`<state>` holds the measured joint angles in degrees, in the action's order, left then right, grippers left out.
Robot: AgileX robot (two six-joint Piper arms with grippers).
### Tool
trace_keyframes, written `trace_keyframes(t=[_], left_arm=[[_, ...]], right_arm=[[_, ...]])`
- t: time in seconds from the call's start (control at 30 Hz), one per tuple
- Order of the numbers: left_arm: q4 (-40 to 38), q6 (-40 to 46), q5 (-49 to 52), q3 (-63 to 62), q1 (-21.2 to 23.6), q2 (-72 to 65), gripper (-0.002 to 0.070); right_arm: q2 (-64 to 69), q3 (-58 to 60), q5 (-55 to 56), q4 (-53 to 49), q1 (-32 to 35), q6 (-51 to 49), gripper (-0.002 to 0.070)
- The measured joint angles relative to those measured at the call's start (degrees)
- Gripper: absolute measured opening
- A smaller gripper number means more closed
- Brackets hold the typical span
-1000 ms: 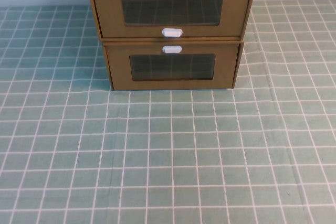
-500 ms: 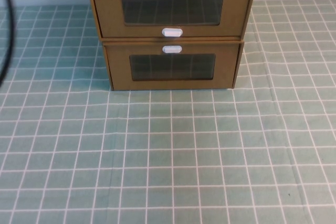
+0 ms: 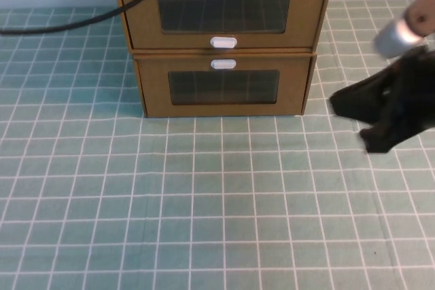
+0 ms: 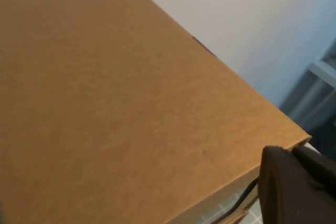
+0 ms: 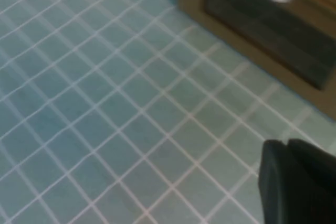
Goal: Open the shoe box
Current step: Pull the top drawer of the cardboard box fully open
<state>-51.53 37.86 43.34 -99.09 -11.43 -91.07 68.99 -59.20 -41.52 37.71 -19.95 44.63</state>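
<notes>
Upper shoe box [image 3: 223,8] stacked on lower shoe box [image 3: 223,86] at back centre of surface [image 3: 204,202], both fronts closed, white handles facing fwd. R gripper [image 3: 363,117] hovers over surface just right of lower shoe box, jaws pressed together, empty. L gripper [image 4: 294,187] above upper shoe box's top, grip state can't tell.

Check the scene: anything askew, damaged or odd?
Only a black cable drooping across the left corner of the upper box. Both boxes sit square and closed. Right hand, shut, hovers right of the lower box; left hand is above the stack.
</notes>
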Motion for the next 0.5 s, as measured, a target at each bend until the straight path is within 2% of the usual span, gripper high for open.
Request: trace_keyframes(t=[0.17,0.3,0.37,0.5], left_arm=[[-5.73,2.91,9.14,-13.86,-1.21,-13.35,-0.0004],[-6.55,3.15,12.82,-20.99,-2.66,-21.25,-0.0004],[-6.55,2.55,14.28,-22.36,-2.9,-24.21,-0.0003],[-7.1,1.66,16.36,-23.0,-2.9,-27.69,-0.0003]], right_arm=[[7.23,-2.61,0.0,3.77,-3.91,9.09,-0.0013],[13.25,-8.5,-2.14,-1.55,-6.04,9.59,-0.0013],[15.96,-12.09,-5.33,-8.74,-6.98,6.35,-0.0013],[20.32,-20.07,-13.7,-35.86,-8.3,-13.07,-0.0013]])
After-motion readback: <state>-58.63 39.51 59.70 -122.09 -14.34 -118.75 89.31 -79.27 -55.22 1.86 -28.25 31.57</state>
